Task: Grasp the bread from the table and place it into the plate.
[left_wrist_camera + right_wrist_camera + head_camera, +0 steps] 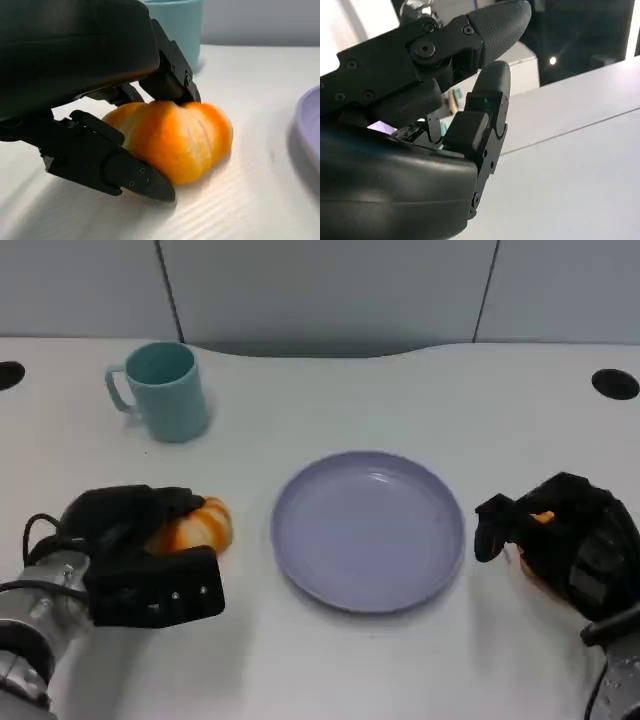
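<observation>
The bread point(172, 137) could be squeezed out sideways if the left hand point(135, 550) is lifted before its fingers point(107, 165) are seated beneath. A ridged orange-gold bun, it is clasped on the table just beside the plate point(370, 530). An orange piece lies under the right hand point(565, 540).

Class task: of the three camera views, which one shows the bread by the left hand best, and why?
The left wrist view: the bread is close up and large, its ridged orange surface clear between the left hand fingers. The head view shows it small, half hidden by that hand. In the right wrist view I cannot make it out.
</observation>
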`<state>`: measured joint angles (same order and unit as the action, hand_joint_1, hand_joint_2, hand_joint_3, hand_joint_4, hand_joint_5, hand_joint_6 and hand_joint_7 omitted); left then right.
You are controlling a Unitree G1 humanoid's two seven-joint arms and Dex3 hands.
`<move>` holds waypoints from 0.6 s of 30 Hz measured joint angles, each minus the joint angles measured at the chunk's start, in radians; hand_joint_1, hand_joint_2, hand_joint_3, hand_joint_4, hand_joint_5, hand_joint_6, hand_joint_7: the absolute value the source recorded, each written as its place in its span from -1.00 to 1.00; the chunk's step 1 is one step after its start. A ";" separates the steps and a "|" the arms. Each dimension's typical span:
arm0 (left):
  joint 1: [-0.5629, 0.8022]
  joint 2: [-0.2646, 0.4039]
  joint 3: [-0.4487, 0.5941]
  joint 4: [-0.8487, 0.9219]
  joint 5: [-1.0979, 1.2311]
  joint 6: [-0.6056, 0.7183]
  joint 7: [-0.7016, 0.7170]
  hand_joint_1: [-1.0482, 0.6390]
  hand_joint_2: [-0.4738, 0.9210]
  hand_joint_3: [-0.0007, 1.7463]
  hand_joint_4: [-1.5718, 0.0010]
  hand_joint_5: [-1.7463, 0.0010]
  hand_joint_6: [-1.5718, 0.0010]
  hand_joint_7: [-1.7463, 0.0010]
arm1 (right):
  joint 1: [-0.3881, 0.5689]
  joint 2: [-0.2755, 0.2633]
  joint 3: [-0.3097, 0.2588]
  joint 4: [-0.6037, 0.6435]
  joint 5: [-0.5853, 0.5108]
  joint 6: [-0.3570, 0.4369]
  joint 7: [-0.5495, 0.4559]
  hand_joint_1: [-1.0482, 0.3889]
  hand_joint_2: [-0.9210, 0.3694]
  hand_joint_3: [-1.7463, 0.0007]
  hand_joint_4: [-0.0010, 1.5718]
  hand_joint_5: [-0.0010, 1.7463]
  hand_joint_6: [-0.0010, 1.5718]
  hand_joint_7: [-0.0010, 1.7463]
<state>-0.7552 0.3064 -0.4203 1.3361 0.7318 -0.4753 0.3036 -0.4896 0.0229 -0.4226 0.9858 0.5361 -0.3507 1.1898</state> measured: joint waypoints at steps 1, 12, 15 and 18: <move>0.002 -0.001 0.007 0.000 -0.017 -0.026 0.014 0.03 0.81 -1.00 -0.07 -0.27 -0.55 0.88 | 0.004 0.001 0.006 -0.007 -0.002 -0.005 -0.007 -0.37 -0.97 0.99 -0.05 0.62 0.12 -0.13; -0.062 -0.012 0.106 -0.044 -0.148 -0.253 0.113 -0.01 0.81 -0.99 -0.29 0.14 -0.57 0.93 | 0.004 0.010 0.019 -0.013 -0.002 -0.023 -0.042 -0.34 -0.95 1.00 -0.02 0.56 0.17 -0.19; -0.107 -0.015 0.114 -0.070 -0.163 -0.302 0.128 -0.05 0.81 -1.00 -0.25 0.02 -0.59 0.93 | 0.007 0.011 0.031 -0.033 -0.005 -0.007 -0.076 -0.33 -0.98 0.99 -0.05 0.59 0.14 -0.18; -0.130 -0.029 0.108 -0.087 -0.161 -0.332 0.151 -0.11 0.80 -1.00 -0.29 0.09 -0.60 0.94 | 0.007 0.011 0.040 -0.035 -0.006 -0.012 -0.076 -0.34 -0.97 1.00 -0.05 0.59 0.14 -0.17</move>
<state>-0.8854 0.2774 -0.3118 1.2487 0.5708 -0.8068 0.4548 -0.4829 0.0343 -0.3824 0.9511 0.5300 -0.3629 1.1134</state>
